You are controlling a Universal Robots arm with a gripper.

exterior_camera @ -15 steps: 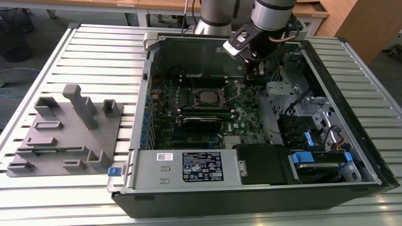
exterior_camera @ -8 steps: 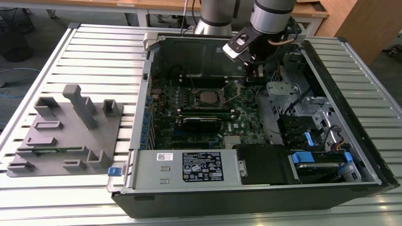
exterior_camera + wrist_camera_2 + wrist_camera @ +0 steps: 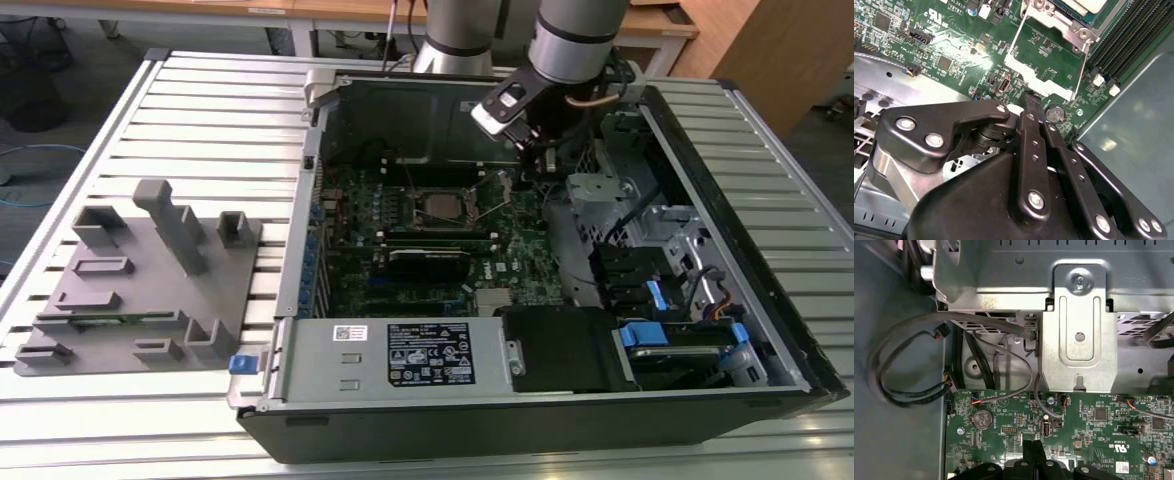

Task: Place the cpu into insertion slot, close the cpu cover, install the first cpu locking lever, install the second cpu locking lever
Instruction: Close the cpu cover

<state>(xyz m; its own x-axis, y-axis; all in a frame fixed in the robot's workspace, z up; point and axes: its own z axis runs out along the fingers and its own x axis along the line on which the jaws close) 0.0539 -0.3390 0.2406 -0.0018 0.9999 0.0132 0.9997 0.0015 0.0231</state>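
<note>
My gripper (image 3: 533,166) hangs inside the open computer case over the green board, on the exterior view's right of the insertion slot (image 3: 439,206). Its black fingers are shut together with nothing between them in both wrist views (image 3: 1030,101) (image 3: 1034,446). The cpu (image 3: 1088,4) with its pale metal top sits in the slot. The cpu cover (image 3: 1040,67), a silver frame, stands swung open, tilted up over the board. Its free edge is just in front of my fingertips. A thin wire lever (image 3: 1083,65) runs along the cover's side.
A grey slotted fixture (image 3: 147,270) lies on the ribbed table at the exterior view's left. The power supply (image 3: 400,355) fills the case's near side. Black memory slots (image 3: 1126,35) flank the socket. A metal bracket (image 3: 1079,330), cables (image 3: 899,365) and a coin battery (image 3: 981,418) are close by.
</note>
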